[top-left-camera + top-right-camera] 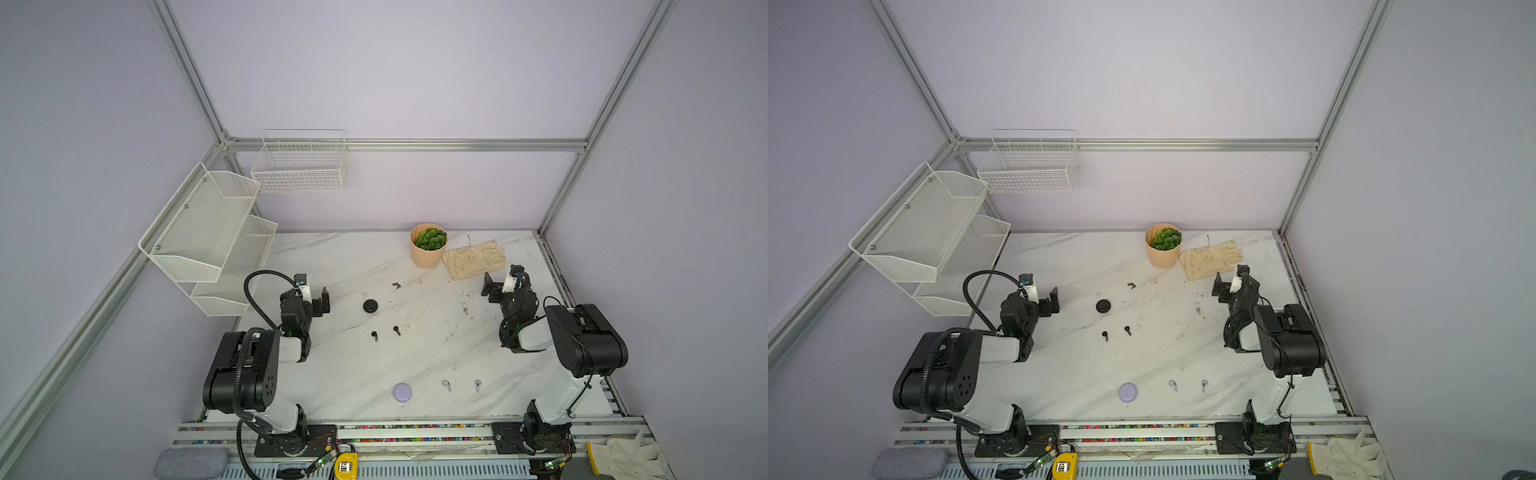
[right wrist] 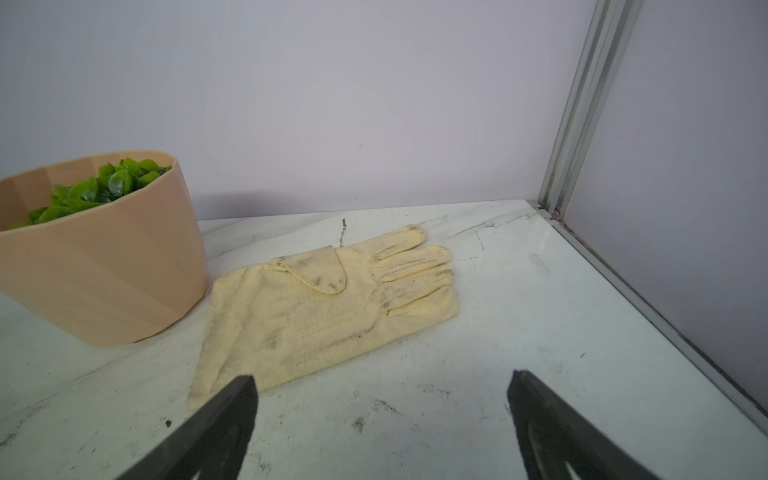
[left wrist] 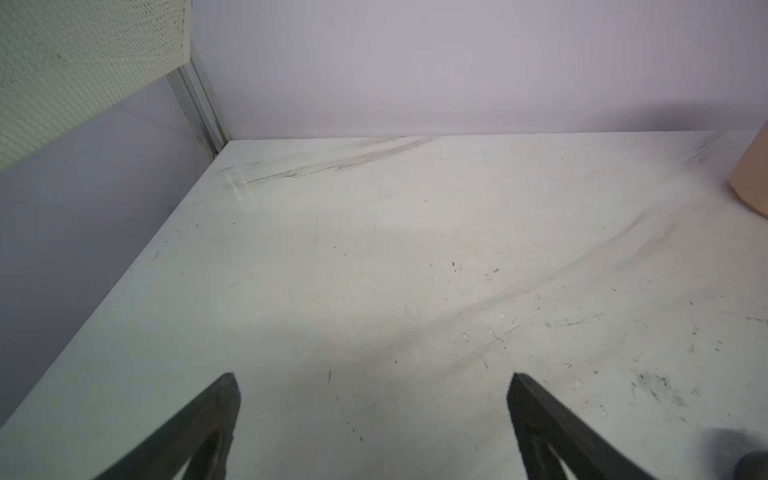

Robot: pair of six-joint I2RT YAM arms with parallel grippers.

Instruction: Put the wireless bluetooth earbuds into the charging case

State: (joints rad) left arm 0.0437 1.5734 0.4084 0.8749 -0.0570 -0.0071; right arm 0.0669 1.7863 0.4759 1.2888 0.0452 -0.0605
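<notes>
Earbuds lie loose on the table, none yet in a case. In both top views the left black earbud (image 1: 374,336) and the right black earbud (image 1: 397,330) rest side by side near the middle, apart from each other. Each has its bud toward the far wall and its stem pointing roughly at the near edge. The black case (image 1: 370,306), a round puck that looks shut, sits just beyond them. The left pale earbud (image 1: 446,385) and the right pale earbud (image 1: 478,385) lie close to the near edge, stems also pointing nearward, with the lilac case (image 1: 402,392) to their left, lid apparently down. The left gripper (image 3: 372,376) hovers at the left side of the table, jaws spread wide and empty. The black pair lies to its right and a little nearer, so this arm is probably the closer one for them. The right gripper (image 2: 381,374), jaws likewise wide apart with nothing between them, hangs at the far right, just short of a soiled cream glove (image 2: 328,307). It is well apart from the pale pair, which lies nearward and to its left. The white marble-patterned table (image 1: 332,257) is scuffed and flecked with dirt. A peach pot (image 1: 427,253) of green leaves stands at the far edge beside the glove. Lilac walls in an aluminium frame carry a white mesh shelf (image 1: 208,232) on the left and a wire basket (image 1: 299,166) on the far side.
</notes>
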